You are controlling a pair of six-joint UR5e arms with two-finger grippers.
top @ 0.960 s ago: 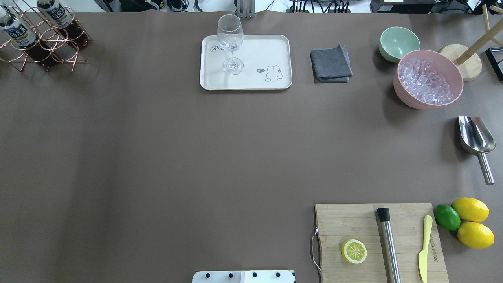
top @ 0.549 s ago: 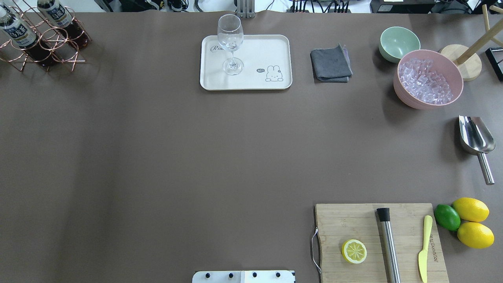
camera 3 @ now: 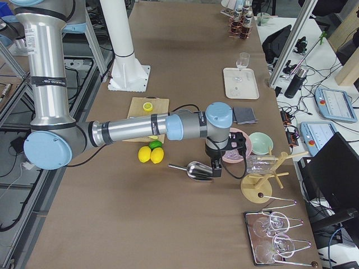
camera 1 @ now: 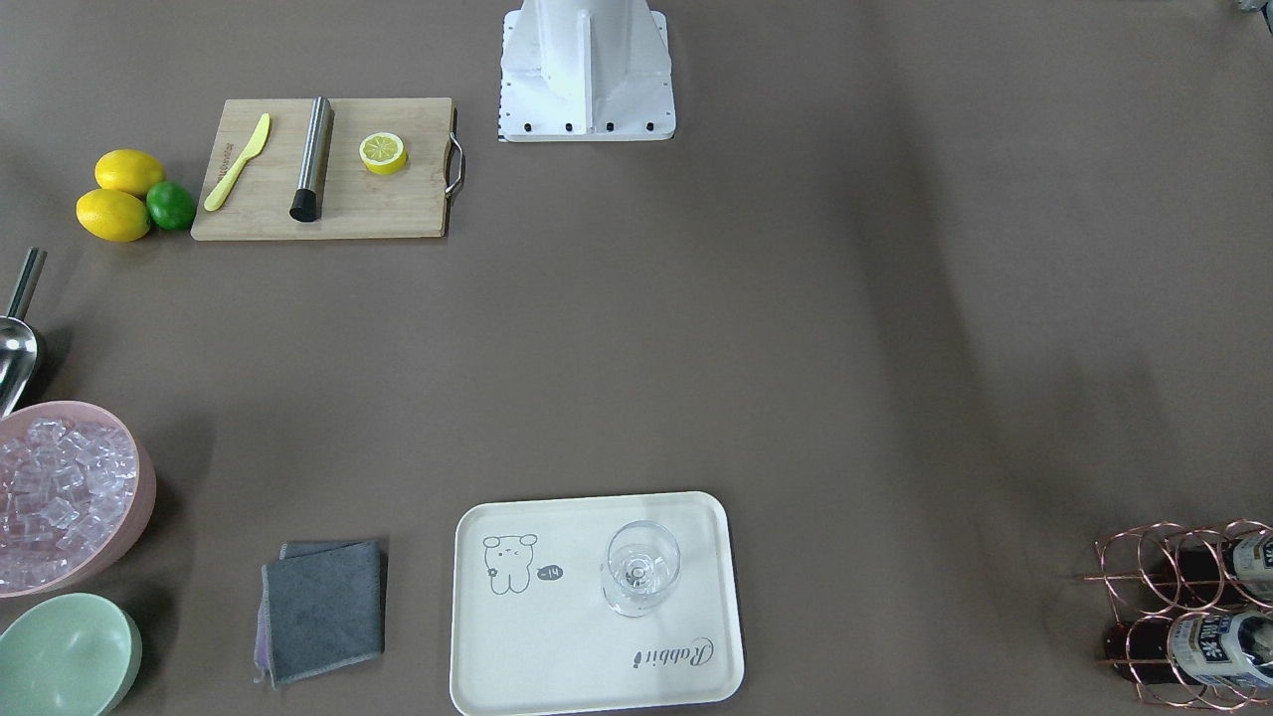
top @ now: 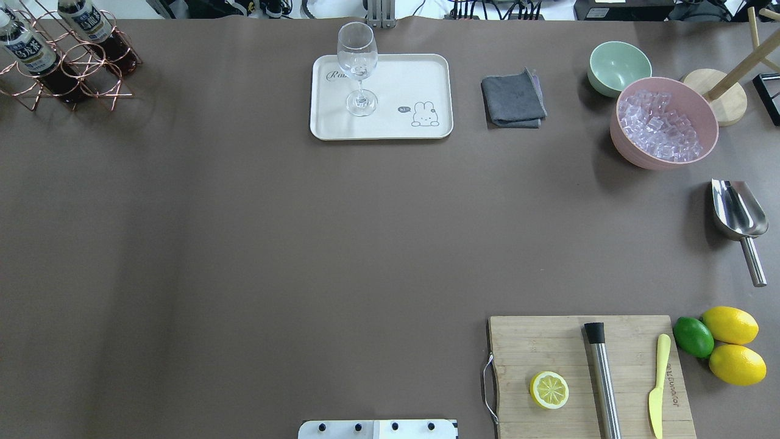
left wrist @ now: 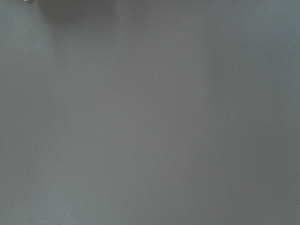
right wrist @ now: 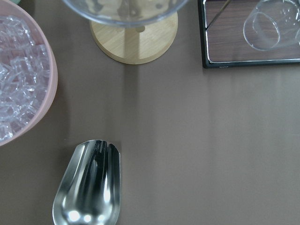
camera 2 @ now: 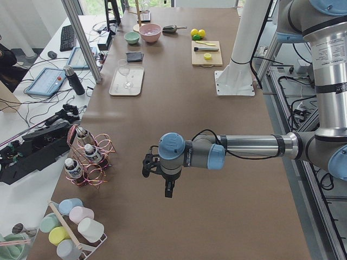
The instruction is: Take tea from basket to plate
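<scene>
Tea (top: 30, 55) sits unmoved in the basket (top: 78, 61), as a second ago; transfer unstarted; left gripper (camera 2: 169, 190) and right gripper (camera 3: 216, 171) hang clear, open or closed untellable.

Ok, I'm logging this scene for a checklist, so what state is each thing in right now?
tea bottles: capped, in the basket
plate: holds only the glass
glass: upright, empty
pink bowl: full of ice
green bowl: empty
cloth: folded
scoop: empty, lying flat
lemon half: cut face up
left gripper: cannot tell
right gripper: cannot tell
</scene>
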